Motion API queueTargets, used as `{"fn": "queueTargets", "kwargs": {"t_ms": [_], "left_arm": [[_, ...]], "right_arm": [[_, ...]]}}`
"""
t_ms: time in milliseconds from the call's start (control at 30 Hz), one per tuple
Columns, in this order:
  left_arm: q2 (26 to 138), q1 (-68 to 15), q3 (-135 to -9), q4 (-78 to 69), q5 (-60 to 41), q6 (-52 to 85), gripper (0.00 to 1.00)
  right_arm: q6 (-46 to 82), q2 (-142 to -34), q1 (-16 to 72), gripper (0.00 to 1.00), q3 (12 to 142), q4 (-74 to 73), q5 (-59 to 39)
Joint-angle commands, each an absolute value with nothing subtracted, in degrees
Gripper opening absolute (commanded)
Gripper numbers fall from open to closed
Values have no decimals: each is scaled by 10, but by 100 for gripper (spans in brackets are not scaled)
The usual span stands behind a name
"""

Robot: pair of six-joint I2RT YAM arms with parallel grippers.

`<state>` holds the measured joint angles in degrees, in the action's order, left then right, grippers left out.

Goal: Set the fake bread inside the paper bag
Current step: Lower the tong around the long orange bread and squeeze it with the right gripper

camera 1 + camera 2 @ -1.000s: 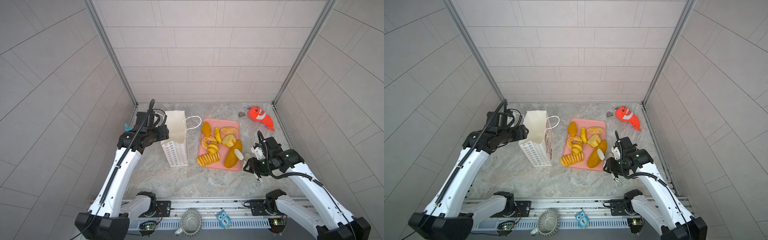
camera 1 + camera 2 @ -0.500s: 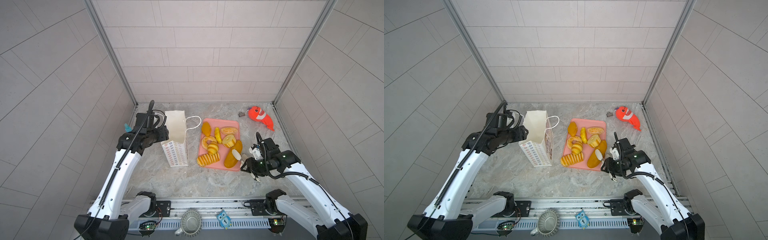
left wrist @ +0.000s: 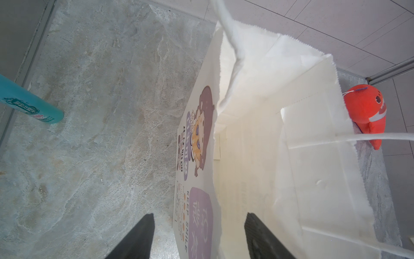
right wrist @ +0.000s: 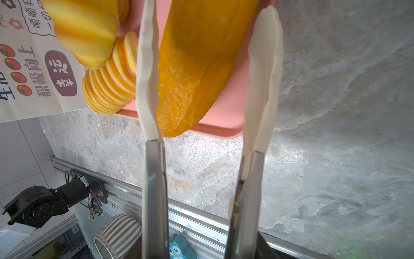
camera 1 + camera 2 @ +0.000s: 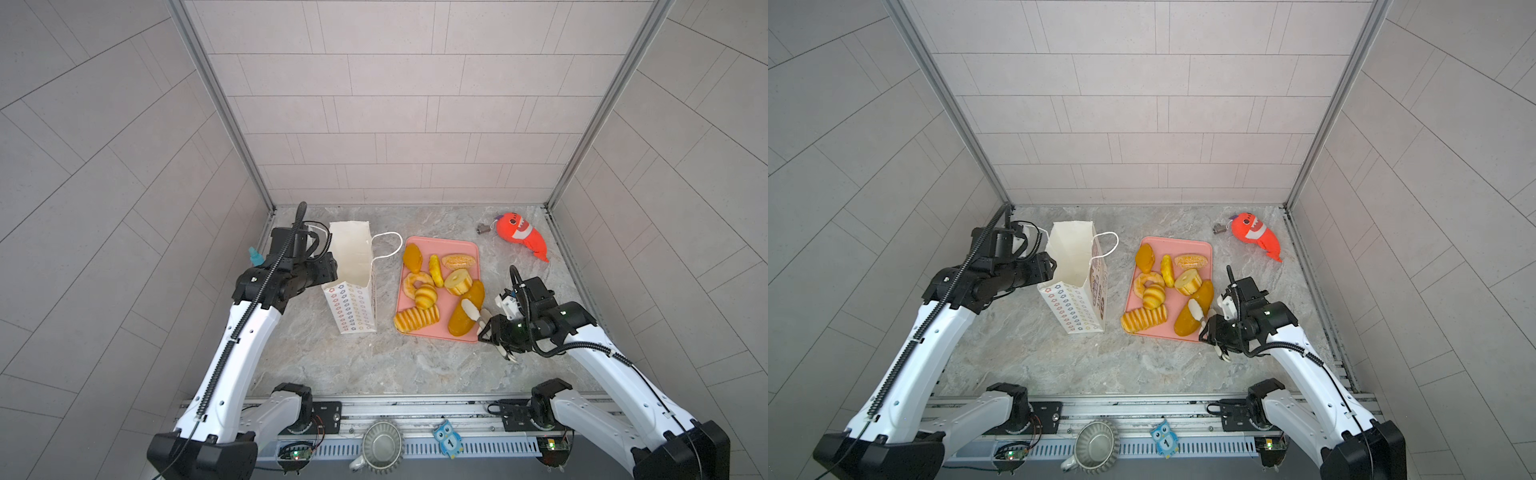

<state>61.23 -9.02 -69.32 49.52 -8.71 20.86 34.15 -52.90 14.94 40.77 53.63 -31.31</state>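
Observation:
The fake bread lies on a pink tray (image 5: 457, 245) (image 5: 1183, 243): oval loaves, a ring doughnut (image 5: 413, 282), a ridged roll (image 5: 417, 319) and several more. My right gripper (image 5: 477, 316) (image 5: 1201, 314) (image 4: 208, 33) is open, its long white-tipped fingers astride the long orange loaf (image 5: 461, 322) (image 4: 197, 56) at the tray's near right corner. One tip rests on the loaf and the other stands clear over the tray's rim. The white paper bag (image 5: 353, 299) (image 5: 1075, 303) (image 3: 257, 134) stands upright left of the tray. My left gripper (image 5: 332, 268) (image 3: 199, 215) is open, one finger outside and one inside the bag's left wall.
An orange-red plush fish (image 5: 521, 235) (image 3: 369, 107) lies at the back right beside a small metal clip (image 5: 483, 227). A teal bottle (image 5: 255, 255) (image 3: 29, 105) stands by the left wall. Tiled walls close three sides, and a rail with a ribbed cup (image 5: 380, 444) runs along the front.
My right gripper has slid a little left and forward onto the long loaf, its fingers slightly closer together. The left arm and the bag have not moved.

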Motion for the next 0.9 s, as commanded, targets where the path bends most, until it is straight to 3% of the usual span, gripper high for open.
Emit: {"fn": "queueTargets", "kwargs": {"t_ms": [0, 400, 867], "left_arm": [[602, -87, -686, 493, -84, 212, 70], [596, -88, -688, 499, -81, 210, 71], [590, -87, -688, 505, -75, 209, 71]], "right_arm": [[350, -528, 146, 52, 399, 522, -319], [359, -545, 146, 52, 380, 489, -325], [372, -535, 147, 44, 384, 483, -318]]}}
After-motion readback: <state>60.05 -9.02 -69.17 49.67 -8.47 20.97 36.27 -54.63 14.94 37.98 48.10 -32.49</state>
